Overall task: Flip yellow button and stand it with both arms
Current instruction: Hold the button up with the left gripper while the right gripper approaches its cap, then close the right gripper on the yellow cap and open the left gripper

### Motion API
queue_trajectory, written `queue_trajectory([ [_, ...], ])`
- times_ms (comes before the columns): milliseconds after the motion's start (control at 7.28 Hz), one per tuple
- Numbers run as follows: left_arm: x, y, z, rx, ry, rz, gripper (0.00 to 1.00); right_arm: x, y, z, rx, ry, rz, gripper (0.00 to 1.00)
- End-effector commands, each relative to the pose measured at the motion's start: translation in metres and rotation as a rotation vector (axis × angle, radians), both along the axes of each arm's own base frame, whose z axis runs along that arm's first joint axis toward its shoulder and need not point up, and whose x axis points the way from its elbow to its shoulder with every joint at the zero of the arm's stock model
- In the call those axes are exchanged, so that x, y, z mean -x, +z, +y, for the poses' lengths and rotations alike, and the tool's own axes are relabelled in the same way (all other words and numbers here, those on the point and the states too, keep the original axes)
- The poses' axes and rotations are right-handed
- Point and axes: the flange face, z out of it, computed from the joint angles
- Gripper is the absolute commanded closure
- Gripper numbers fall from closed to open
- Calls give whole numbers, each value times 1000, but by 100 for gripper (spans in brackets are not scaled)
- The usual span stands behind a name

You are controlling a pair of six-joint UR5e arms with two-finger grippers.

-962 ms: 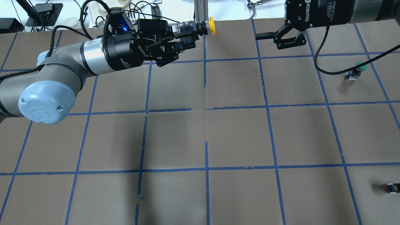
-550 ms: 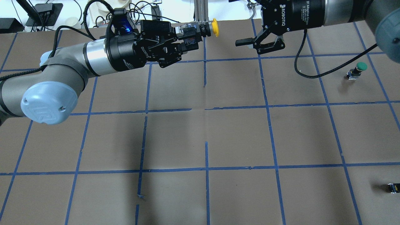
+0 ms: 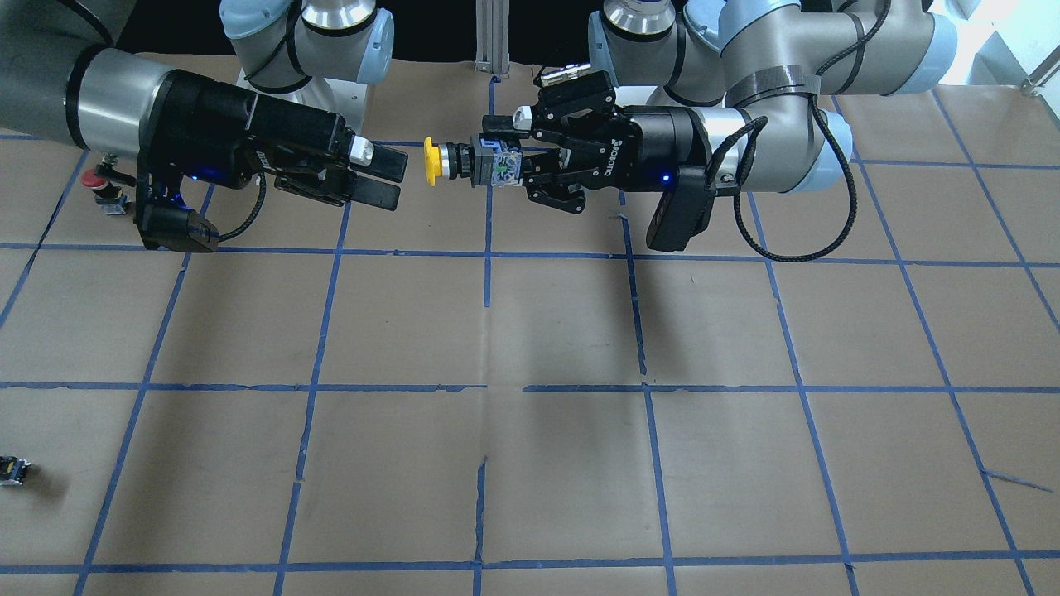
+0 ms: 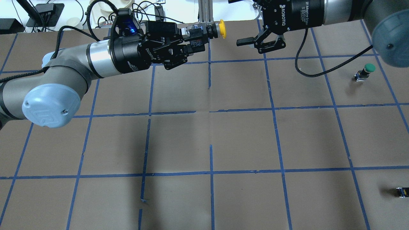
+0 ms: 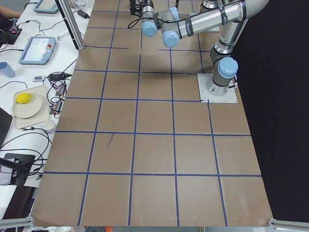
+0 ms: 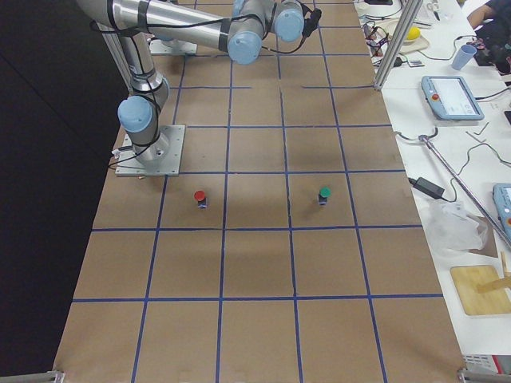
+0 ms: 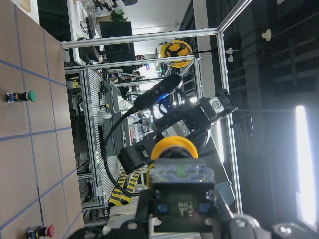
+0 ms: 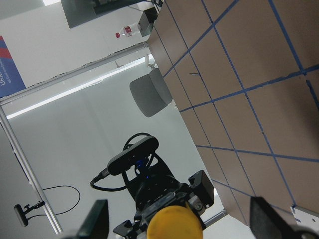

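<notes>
My left gripper is shut on the dark body of the yellow button. It holds the button level, high above the table, with the cap pointing at my right gripper. In the front-facing view the button sticks out of the left gripper. My right gripper is open and empty, a short gap from the cap; it also shows in the overhead view. The left wrist view shows the button from behind. In the right wrist view the cap sits between the open fingers.
A green-capped button stands on the right side of the table. A red-capped button stands near the right arm's base side. Blue tape lines grid the brown table.
My right gripper has moved left toward the yellow cap, still open. My left gripper has shifted slightly right with the button in it.
</notes>
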Motion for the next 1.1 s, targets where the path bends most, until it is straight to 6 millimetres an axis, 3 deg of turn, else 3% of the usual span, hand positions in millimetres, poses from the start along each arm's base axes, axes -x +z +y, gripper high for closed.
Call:
queue_trajectory([
  [0, 0, -1, 0, -1, 0, 1, 87, -25, -2, 8, -7, 49, 18, 3],
  [275, 0, -1, 0, 0, 0, 1, 87, -24, 2, 7, 4, 47, 21, 55],
  [550, 0, -1, 0, -1, 0, 1, 87, -22, 4, 9, 13, 43, 24, 69],
  [962, 1, -1, 0, -1, -2, 1, 86, -20, 6, 8, 20, 39, 23, 70],
])
